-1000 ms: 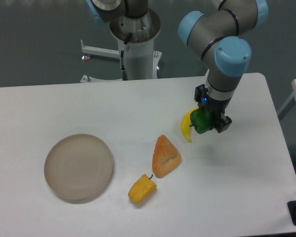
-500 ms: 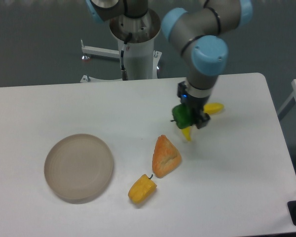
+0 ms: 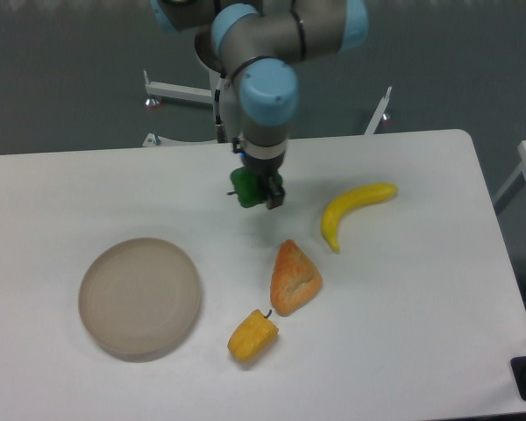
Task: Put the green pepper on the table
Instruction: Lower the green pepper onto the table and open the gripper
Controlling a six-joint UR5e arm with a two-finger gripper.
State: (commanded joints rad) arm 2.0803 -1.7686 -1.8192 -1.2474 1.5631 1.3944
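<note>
Hanging in the grip above the table (image 3: 403, 342), the green pepper (image 3: 242, 187), up and to the left of the orange wedge-shaped piece (image 3: 294, 278) taken as landmark. Sitting pinched between the two fingers of the gripper (image 3: 257, 196), jaws narrowed onto it, only its left half peeking out beside the black fingers. Passing left over bare white surface there, apparently still on the way to the drop spot. Not touching the tabletop but held well above it.

Pointing straight down, the wrist, probably to let the pepper settle on its base when released rather than roll.

Lying up and to the right of the orange wedge, a banana (image 3: 351, 210), curved, well apart from the gripper. Resting just below and left of the wedge, near but seemingly not touching it, a yellow pepper (image 3: 252, 336) with its dark stem turned toward the wedge. Sitting well to the left of the wedge, a round beige plate (image 3: 139, 296), nothing in it.

Judging the step in hand as carrying or lowering toward release; remaining, most likely, some further carrying, then a descent and an opening of the fingers.
</note>
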